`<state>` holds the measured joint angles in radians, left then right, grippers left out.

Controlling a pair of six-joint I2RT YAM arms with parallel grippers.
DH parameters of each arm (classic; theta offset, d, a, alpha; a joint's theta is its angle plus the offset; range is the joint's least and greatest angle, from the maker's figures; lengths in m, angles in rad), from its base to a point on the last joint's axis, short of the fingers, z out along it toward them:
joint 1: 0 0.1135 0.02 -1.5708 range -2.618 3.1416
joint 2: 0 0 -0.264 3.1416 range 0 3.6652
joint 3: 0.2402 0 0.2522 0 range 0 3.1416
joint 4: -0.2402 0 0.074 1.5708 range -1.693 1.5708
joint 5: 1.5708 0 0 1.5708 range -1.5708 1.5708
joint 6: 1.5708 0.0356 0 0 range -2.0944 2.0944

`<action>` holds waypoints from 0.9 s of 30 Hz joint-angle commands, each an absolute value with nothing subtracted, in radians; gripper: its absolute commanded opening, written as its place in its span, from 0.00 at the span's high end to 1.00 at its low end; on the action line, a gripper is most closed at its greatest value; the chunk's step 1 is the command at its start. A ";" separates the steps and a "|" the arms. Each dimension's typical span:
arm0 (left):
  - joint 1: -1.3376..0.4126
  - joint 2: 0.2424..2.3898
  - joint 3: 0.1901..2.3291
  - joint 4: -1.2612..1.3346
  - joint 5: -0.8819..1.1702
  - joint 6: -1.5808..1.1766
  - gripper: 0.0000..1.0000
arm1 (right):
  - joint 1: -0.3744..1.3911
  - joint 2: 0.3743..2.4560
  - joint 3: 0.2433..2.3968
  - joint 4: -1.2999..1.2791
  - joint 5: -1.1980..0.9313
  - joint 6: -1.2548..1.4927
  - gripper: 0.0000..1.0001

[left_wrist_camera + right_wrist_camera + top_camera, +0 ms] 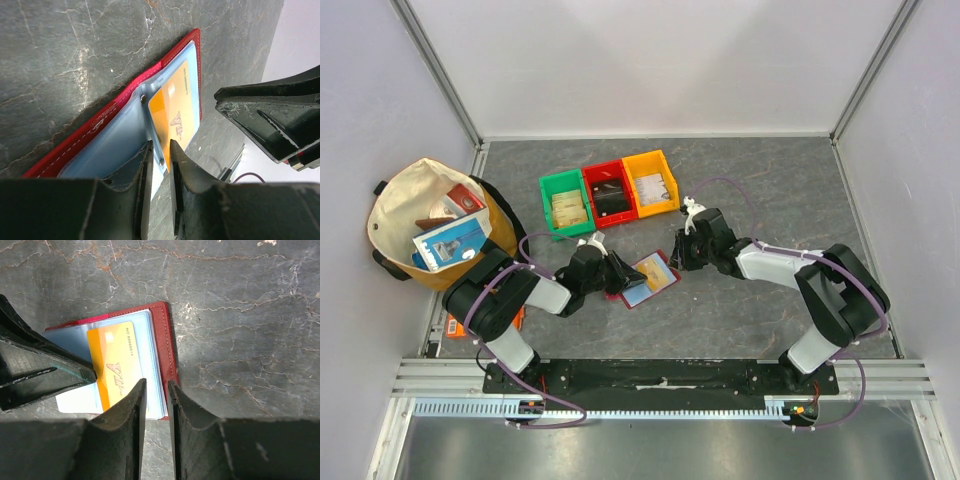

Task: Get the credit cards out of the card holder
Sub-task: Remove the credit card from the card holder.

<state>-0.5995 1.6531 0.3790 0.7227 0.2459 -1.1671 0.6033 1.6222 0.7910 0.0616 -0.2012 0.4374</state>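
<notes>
view: top external
worktop (770,190): grey, stone-patterned, walled on three sides
card holder (655,278): lies open and flat near the middle of the worktop, a little toward the near edge, inside facing up
left gripper (623,275): down at the holder's left side, tips on it
right gripper (676,256): at the holder's far right corner
green bin (565,205), red bin (609,192), yellow bin (651,182): side by side in a row toward the far edge, well apart from the holder
bag (395,215): pale cloth, at the left edge, boxes and booklets inside
orange packet (453,322): at the near left corner, mostly hidden under the left arm

view: left wrist
sleeves (125,132): pale blue, clear, lying on the dark-red cover
card (177,107): orange, inside the top sleeve
left gripper, state: fingers almost together with a narrow slit between them, tips down on the sleeve beside the card's edge; I cannot tell whether they nip anything
right gripper: dark, just past the holder's far side

view: right wrist
card holder: below the fingers, red cover edge to the right of the sleeves
right gripper, state: fingers almost together with a narrow slit, over the sleeve's right edge; grasp cannot be told
left gripper: its tip touches the card's left edge
</notes>
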 commanded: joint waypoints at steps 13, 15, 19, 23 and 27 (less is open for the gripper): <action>-0.595 1.637 0.391 0.710 0.241 -1.170 0.74 | 0.572 1.729 0.816 0.238 -0.382 0.463 0.93; -0.597 1.640 0.393 0.710 0.242 -1.170 0.74 | 0.569 1.744 0.798 0.253 -0.391 0.475 0.93; -0.597 1.638 0.394 0.712 0.245 -1.173 0.74 | 0.565 1.752 0.755 0.245 -0.377 0.477 0.94; -0.595 1.643 0.403 0.710 0.247 -1.175 0.74 | 0.561 1.753 0.712 0.238 -0.376 0.477 0.94; -0.595 1.651 0.413 0.713 0.250 -1.180 0.74 | 0.560 1.759 0.669 0.253 -0.379 0.486 0.94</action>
<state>-0.5995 1.6531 0.3859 0.7128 0.2462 -1.1671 0.5568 1.7416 0.7330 0.3077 -0.3866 0.4877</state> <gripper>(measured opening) 0.260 0.058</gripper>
